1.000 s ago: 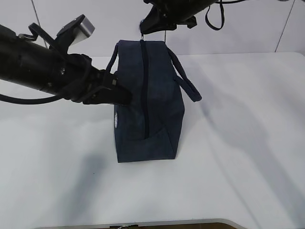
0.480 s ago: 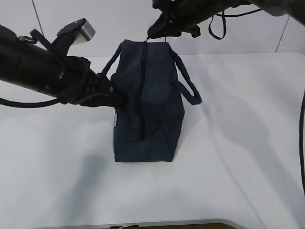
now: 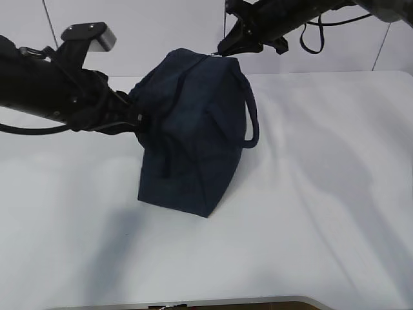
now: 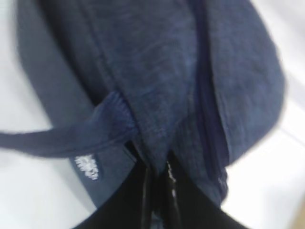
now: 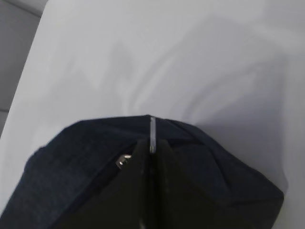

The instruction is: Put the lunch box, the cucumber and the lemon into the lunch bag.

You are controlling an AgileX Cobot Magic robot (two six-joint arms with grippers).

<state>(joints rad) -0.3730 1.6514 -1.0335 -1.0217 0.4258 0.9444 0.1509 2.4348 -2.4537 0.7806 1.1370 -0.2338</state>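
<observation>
Exterior: lunch bag [image 3: 193, 139] on white table [image 3: 322, 213], tipped and twisted, top leaning toward the far right, base corner nearest the camera. Left gripper [image 3: 139, 119] pressed into the bag's left side by the handle, jaws closed on a fold of fabric. Right gripper [image 3: 222, 48] at the top far end of the bag, pinched on the zipper pull. Zipper looks closed from here. Lunch box, cucumber, lemon: not in any view. No other clutter on the table.

Left wrist: navy fabric fills the frame, handle strap [image 4: 62, 138] running off left, small white label [image 4: 87, 167] below it. Jaws nearly together with bag cloth bunched between them. Zipper line [image 4: 207, 109] running up the right, teeth closed as far as visible.

Right wrist: jaws narrow, clamped on silver ring pull [image 5: 152, 135] at the bag's end; slider [image 5: 125, 160] just left of it.

Step in hand, judged: zipping shut. Done well: hold the left pinch firm as anchor, draw the pull along the zipper line, not upward, or the bag just lifts and tilts. Bag already skewed, so risk of dragging it instead of running the slider. In the way: loose handle [image 3: 250, 123] hanging on the right side, could flop over the zipper.
</observation>
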